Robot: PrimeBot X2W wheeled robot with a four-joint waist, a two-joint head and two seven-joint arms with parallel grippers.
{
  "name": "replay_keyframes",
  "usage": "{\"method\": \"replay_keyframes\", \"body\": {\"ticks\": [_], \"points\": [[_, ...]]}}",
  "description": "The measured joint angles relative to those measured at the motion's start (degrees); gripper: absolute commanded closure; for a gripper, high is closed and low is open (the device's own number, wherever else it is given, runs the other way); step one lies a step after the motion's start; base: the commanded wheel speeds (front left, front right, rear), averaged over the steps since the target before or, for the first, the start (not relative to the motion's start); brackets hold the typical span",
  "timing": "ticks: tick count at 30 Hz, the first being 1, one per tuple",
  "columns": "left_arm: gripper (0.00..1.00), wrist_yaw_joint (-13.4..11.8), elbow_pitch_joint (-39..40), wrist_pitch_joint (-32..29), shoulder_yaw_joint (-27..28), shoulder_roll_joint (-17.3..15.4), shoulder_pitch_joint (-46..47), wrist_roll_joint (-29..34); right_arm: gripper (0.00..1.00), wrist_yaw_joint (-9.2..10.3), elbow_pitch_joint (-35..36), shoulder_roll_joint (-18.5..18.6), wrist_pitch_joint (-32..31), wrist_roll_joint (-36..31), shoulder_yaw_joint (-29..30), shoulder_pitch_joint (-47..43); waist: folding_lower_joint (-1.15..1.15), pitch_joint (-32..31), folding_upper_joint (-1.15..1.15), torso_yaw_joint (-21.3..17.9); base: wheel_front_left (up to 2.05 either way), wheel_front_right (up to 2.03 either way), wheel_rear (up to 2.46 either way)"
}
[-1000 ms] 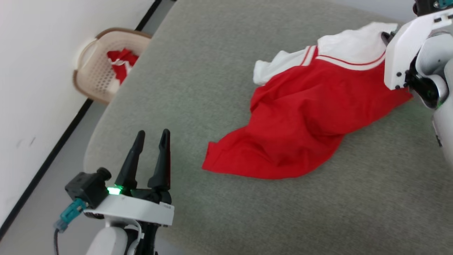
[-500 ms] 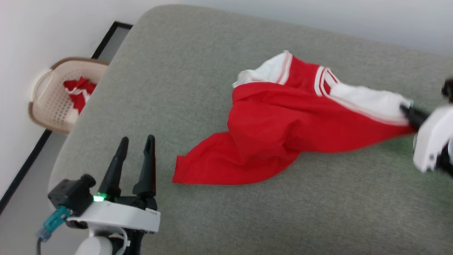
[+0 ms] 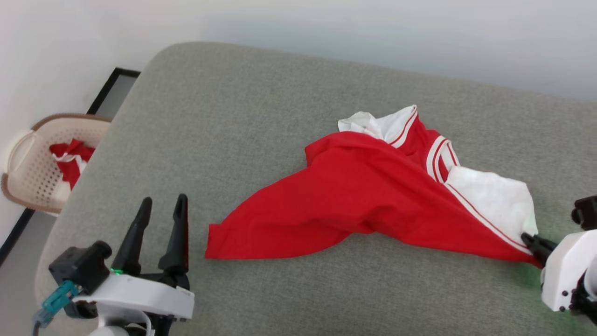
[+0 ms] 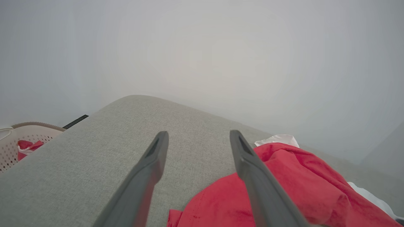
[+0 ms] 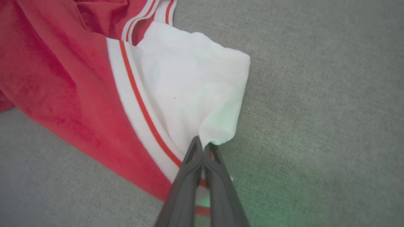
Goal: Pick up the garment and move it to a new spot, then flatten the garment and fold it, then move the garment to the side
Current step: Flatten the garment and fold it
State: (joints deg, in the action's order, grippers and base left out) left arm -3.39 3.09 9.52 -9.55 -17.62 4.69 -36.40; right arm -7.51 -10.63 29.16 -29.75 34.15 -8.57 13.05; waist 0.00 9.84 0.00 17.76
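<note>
The garment, a red shirt with white sleeve panels and red-and-white stripe trim, lies crumpled across the grey cushioned surface. My right gripper is shut on the edge of its white sleeve at the lower right; in the right wrist view the right gripper pinches the white cloth of the garment beside the stripe trim. My left gripper stands open at the lower left, apart from the red hem. In the left wrist view the left gripper has nothing between its fingers, and the garment lies to its right.
A beige perforated laundry basket with red and white cloth in it sits on the floor at the left, beside the white wall. The cushioned surface's rounded left edge runs past my left gripper. The basket also shows low at the left of the left wrist view.
The head camera has swung, shifting the whole picture. My right gripper has dragged the white sleeve rightward and toward me, stretching the garment out. The left gripper has stayed open.
</note>
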Motion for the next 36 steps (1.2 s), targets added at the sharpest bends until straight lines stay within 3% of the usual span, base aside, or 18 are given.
{"method": "replay_keyframes", "body": {"ticks": [1, 2, 8, 19, 24, 36], "points": [[0.0, -0.2, 0.1, 0.0, 0.1, -0.1, -0.3, -0.1, 0.31, -0.01, -0.3, -0.4, -0.4, -0.4, -0.1, 0.0, 0.0, -0.3, 0.0, -0.3, 0.0, 0.0, 0.0], [0.0, -0.2, 0.3, -0.3, 0.2, -0.3, -0.5, -0.3, 0.0, -0.01, -0.4, -0.7, -0.8, -0.9, -0.3, 0.0, 0.0, -0.6, 0.0, -0.5, 0.0, 0.0, 0.0], [0.0, -1.2, 1.7, -0.8, 0.8, -1.3, -2.4, -0.2, 0.0, -0.01, 1.9, -1.9, -4.8, -1.0, -0.6, 0.1, 0.0, -2.5, 0.0, -2.0, 0.0, 0.0, 0.0], [0.0, -2.7, 4.0, 0.1, 0.6, -2.6, -5.4, 2.0, 0.0, 0.0, 8.8, -2.6, -10.9, -1.8, 4.6, 2.1, 0.0, -3.8, 0.0, -2.7, 0.0, 0.0, 0.0], [0.0, -3.0, 3.3, 0.3, -1.2, -2.9, -5.4, 4.5, 0.0, -0.01, 4.6, -3.3, -13.3, -2.5, 4.7, 6.9, 0.0, -2.6, 0.0, -1.8, 0.0, 0.0, 0.0], [0.0, -1.9, 0.7, 1.1, -4.3, -0.8, -1.7, 5.1, 0.0, -0.01, -13.6, -1.6, -18.8, -5.6, 0.5, 20.6, 0.0, 2.1, 0.0, 2.0, 0.0, 0.0, 0.0]]}}
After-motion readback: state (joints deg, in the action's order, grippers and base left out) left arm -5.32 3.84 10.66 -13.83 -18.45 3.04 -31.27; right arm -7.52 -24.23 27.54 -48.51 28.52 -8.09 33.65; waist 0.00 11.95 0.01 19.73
